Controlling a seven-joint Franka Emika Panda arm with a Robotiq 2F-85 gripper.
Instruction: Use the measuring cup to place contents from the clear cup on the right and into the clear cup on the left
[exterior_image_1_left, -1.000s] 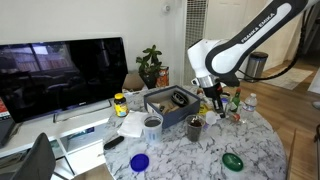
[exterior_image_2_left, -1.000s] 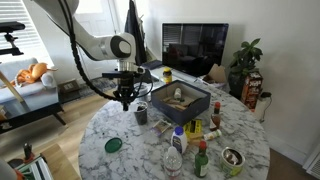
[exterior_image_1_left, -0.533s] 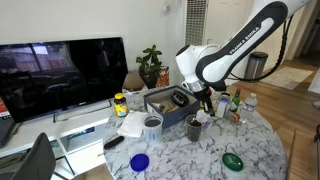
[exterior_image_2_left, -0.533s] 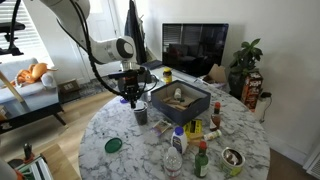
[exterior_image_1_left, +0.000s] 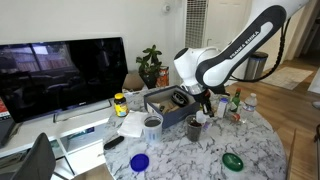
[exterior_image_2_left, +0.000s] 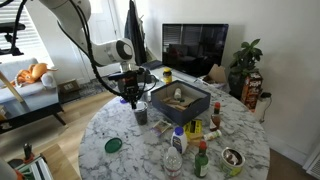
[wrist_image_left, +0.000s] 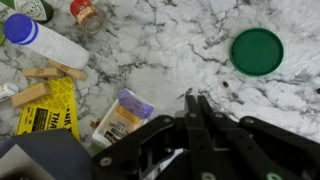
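My gripper (wrist_image_left: 195, 99) is clenched. In the wrist view its two fingers (wrist_image_left: 188, 112) press flat against each other and I see no gap between them. I cannot tell if something thin is caught there, and I can make out the measuring cup in an exterior view.

The gripper points down at the marble surface (wrist_image_left: 160, 40). In an exterior view it hangs a little above the near cup (exterior_image_1_left: 194, 127), slightly to one side of it and not touching it. The far cup (exterior_image_1_left: 152, 124) stands apart from the near cup. Both cups are upright on the surface, just in front of the dark box (exterior_image_1_left: 170, 103).

In the wrist view a green lid (wrist_image_left: 257, 50) lies flat on the surface, well apart from my fingers. A bottle (wrist_image_left: 45, 42) with a blue cap stands upright at the opposite edge of this view. A blue lid (exterior_image_1_left: 139, 161) lies near the rim of the surface.
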